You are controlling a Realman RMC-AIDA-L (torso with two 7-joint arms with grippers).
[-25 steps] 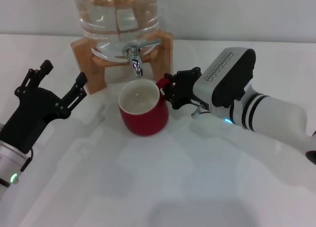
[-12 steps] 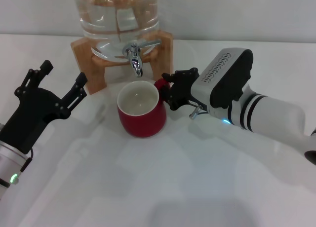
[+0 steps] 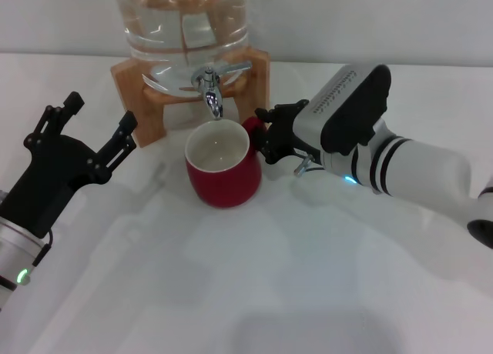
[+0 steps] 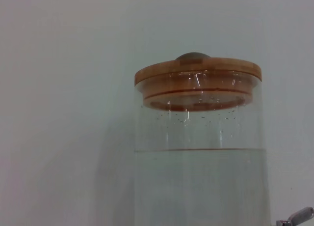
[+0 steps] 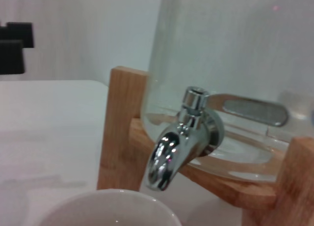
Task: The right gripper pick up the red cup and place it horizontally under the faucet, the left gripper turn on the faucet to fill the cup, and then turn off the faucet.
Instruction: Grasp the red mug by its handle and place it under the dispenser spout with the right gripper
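Right gripper: black two-finger claw [image 3: 266, 135] on a white banded arm, pinching the loop handle of the cup from the robot's right
Red cup: squat dark-red ceramic mug [image 3: 222, 164] with a cream inside, upright on the white table [image 3: 254, 292], its mouth directly below the spout; the rim also shows in the right wrist view [image 5: 110, 209]
Faucet: small shiny chrome tap [image 3: 209, 88] with a downturned spout, just above the cup's rim
Jar: clear glass water jar [image 3: 182, 19] holding water, on a light wooden stand [image 3: 258, 73]; wooden lid [image 4: 197, 76] visible from the left wrist
Left gripper: black claw [image 3: 85, 138], fingers spread, hovering left of the stand, apart from the faucet
Writing: none readable on any item
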